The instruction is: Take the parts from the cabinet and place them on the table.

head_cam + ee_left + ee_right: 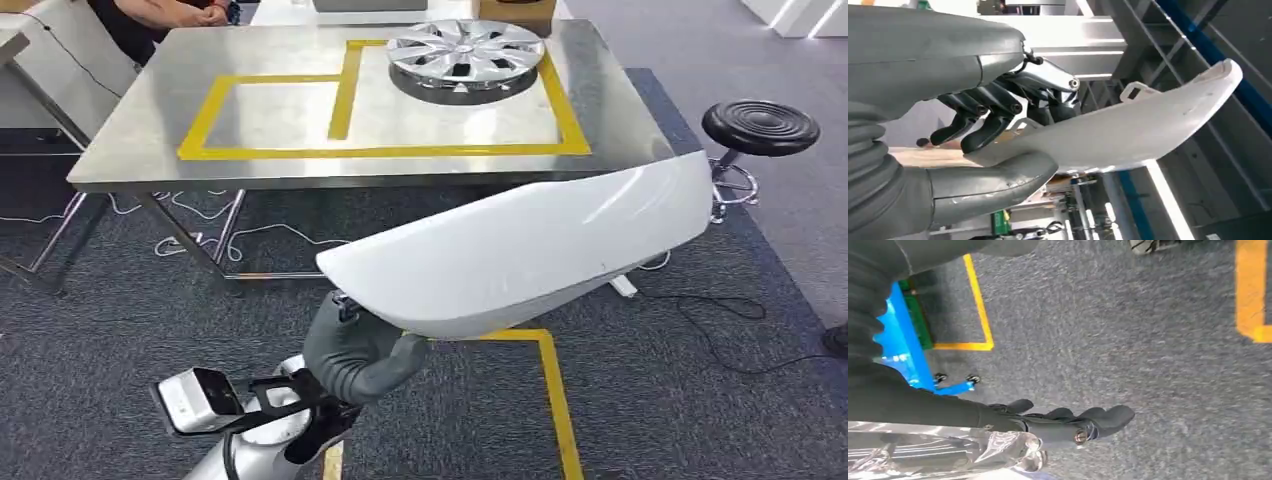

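A long white curved panel (520, 255) hangs in front of the steel table (130, 150), slanting up to the right. My left hand (360, 355) grips its lower left end. In the left wrist view the thumb lies under the panel (1148, 130) and the dark fingers (983, 117) curl over its edge. A silver wheel cover (465, 55) lies on the table inside the right yellow-taped box. My right hand (1073, 422) hangs over the grey carpet, fingers stretched out and holding nothing.
A black round stool (760, 125) stands right of the table. A person (160, 15) is at the table's far left corner. The left taped box (270, 110) holds nothing. Cables run under the table. Yellow floor tape (555, 400) and a blue wheeled frame (903, 345) lie near me.
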Available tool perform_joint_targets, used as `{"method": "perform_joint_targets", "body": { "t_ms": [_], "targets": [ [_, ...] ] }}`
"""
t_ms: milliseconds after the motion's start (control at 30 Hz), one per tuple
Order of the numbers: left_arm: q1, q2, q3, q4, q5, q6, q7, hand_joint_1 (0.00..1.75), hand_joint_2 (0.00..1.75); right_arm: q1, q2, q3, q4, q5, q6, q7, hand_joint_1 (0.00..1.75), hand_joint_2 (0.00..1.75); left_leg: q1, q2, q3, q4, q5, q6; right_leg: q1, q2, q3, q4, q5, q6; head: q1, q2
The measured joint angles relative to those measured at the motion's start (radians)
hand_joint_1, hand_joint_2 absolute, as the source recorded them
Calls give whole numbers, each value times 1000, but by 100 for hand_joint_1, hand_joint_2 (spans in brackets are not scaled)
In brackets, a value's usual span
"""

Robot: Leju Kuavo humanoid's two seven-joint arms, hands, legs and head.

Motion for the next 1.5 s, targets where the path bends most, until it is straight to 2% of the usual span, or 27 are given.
{"method": "perform_joint_targets", "body": {
  "t_ms": [67, 100, 200, 233, 267, 367, 400, 433, 467, 533, 567, 600, 700, 733, 767, 800, 867, 900, 1033, 1100, 1200, 1233, 1267, 1333, 1400, 1433, 1500],
  "targets": [
    [-1, -1, 0, -1, -1, -1, 0, 162, 175, 2, 0, 0, 0, 1, 0, 0, 0, 175, 1, 6, 9, 12, -5, -13, -7, 2, 21, -5, -1, -17, 0, 0],
    [-3, -1, 0, -1, -1, -3, 0, 162, 175, 2, 0, 0, 0, 2, 0, -2, 0, 175, 1, 8, -14, 51, -19, -19, -8, 1, 31, -6, -10, -24, -13, 0],
    [3, 2, 0, -1, 14, -12, 0, 162, 175, 3, 0, 0, 0, 2, 0, -2, 0, 175, 3, 9, -168, 286, -102, -28, -8, -3, 58, -5, -23, -28, -13, 0],
    [5, 2, 2, 0, 32, -24, 0, 162, 175, 4, 0, 0, 0, 2, -1, -2, 0, 175, 3, 9, -211, 325, -92, -27, -8, -1, 68, -5, -34, -28, -14, 0],
    [6, 2, 3, 0, 47, -35, 0, 162, 175, 5, 0, 0, 0, 2, -1, -2, 0, 175, 3, 9, -222, 311, -53, -25, -8, 1, 82, -5, -45, -27, -13, 0],
    [10, 0, 11, -1, 60, -46, 0, 162, 175, 6, 0, 1, 0, 5, -1, -2, 0, 175, 1, 9, -163, 97, 134, -9, -8, 8, 134, -6, -88, -15, -14, 0],
    [11, 0, 13, -1, 60, -48, 0, 162, 175, 8, 0, 1, 0, 5, -2, -2, 0, 175, -5, 11, -150, 49, 157, 0, -2, 8, 132, -6, -105, -11, -14, 0],
    [14, -2, 16, -1, 59, -49, 0, 162, 175, 7, 0, 1, 0, 6, -3, -2, 0, 175, -1, 12, -136, 32, 131, 3, 1, 11, 139, -4, -116, -4, -17, 0],
    [16, -2, 18, -1, 59, -49, 0, 162, 175, 4, 0, 1, 0, 5, -4, -2, 0, 175, -4, 10, -140, 40, 124, 4, -1, 7, 143, -14, -121, 0, -8, 0],
    [17, -4, 23, -1, 56, -49, 0, 162, 175, 0, 0, 1, 0, 5, -4, -3, 0, 175, -6, 7, -135, 34, 112, 17, -3, 3, 161, -36, -126, 10, -9, 0],
    [18, -7, 25, -2, 55, -49, 0, 162, 175, -1, 0, 2, 0, 5, -5, -2, 0, 175, 3, 7, -122, 26, 108, 22, -5, 3, 174, -40, -135, 16, -8, 0],
    [18, -7, 27, -2, 55, -47, 0, 162, 175, -3, 0, 2, 0, 5, -5, -2, 0, 175, 3, 8, -113, 25, 100, 30, -3, 3, 163, -5, -147, 20, -5, 0],
    [21, -7, 34, -2, 57, -29, 0, 162, 175, -2, 0, 2, 0, 5, -5, 1, 0, 175, 3, 7, -104, 25, 84, 37, -4, 3, 5, 247, -245, 29, 0, 0],
    [22, -7, 37, -2, 58, -28, 0, 162, 175, -1, 0, 2, 0, 5, -5, 2, 0, 175, 3, 4, -99, 25, 79, 37, -4, 3, -35, 292, -248, 31, 2, 0],
    [24, -7, 41, -2, 58, -27, 0, 162, 175, 2, 0, 1, 0, 2, -5, 3, 0, 175, 3, 0, -92, 25, 74, 35, -5, 3, -52, 290, -219, 32, 0, 0],
    [25, -7, 45, -2, 58, -26, 0, 162, 175, 4, 0, 1, 0, 2, -5, 3, 0, 175, 4, -2, -82, 25, 67, 33, -5, 3, -48, 239, -158, 30, 2, 0],
    [26, -7, 49, -2, 58, -26, 0, 162, 175, 4, 0, 1, 0, 2, -5, 3, 0, 175, 6, -4, -62, 26, 56, 24, -5, 3, -3, 69, -27, 27, 3, 0],
    [26, -7, 50, -2, 59, -25, 0, 162, 175, 4, 0, 1, 0, 2, -5, 3, 0, 175, 4, -4, -58, 27, 52, 18, -4, 5, 11, 32, -16, 28, 2, 0],
    [27, -7, 52, -2, 60, -24, 0, 162, 175, 6, 0, 1, 0, -1, -5, 3, 0, 175, 0, -5, -61, 26, 57, 2, 2, 11, 13, 18, -16, 3, 0, 0],
    [27, -7, 52, -4, 60, -24, 0, 162, 175, 4, 0, 1, 0, 0, -5, 1, 0, 175, -1, 1, -67, 44, 34, -9, -6, 10, 20, 10, -10, -10, -4, 0],
    [27, -6, 52, -4, 58, -24, 0, 162, 175, 3, 0, 1, 0, 0, -5, 0, 0, 175, 3, 5, -167, 255, -70, -21, -6, 5, 20, 10, -12, -19, -12, 0],
    [27, -6, 53, -4, 57, -24, 0, 162, 175, 3, 0, 1, 0, 0, -5, 0, 0, 175, 3, 5, -201, 321, -86, -22, -6, 4, 21, 10, -12, -19, -13, 0],
    [28, -6, 55, -4, 56, -24, 0, 162, 175, 3, 0, 1, 0, 0, -5, -1, 0, 175, 3, 5, -207, 328, -74, -22, -6, 3, 22, 10, -13, -19, -12, 0],
    [28, -6, 56, -4, 55, -24, 0, 162, 175, 2, 0, 1, 0, 1, -5, -2, 0, 175, 3, 6, -160, 233, 0, -17, -6, 5, 27, 10, -15, -19, -12, 0],
    [28, -6, 56, -5, 50, -26, 0, 162, 175, 1, 0, 1, 0, 2, -4, -2, 0, 175, 3, 8, -70, 63, 72, -9, -6, 8, 35, 10, -21, -12, -13, 0],
    [27, -7, 56, -5, 43, -33, 0, 162, 175, 0, 0, 1, 0, 4, -4, -2, 0, 175, 0, 10, -52, 31, 52, -7, 2, 9, 31, 14, -25, -5, -13, 0],
    [27, -7, 51, -11, 11, -64, 0, 162, 175, 0, 0, 2, 0, 10, 0, -1, 0, 175, 0, 5, -55, 15, 29, 6, -1, 7, 38, 2, -26, 6, -12, 0]
  ]
}}
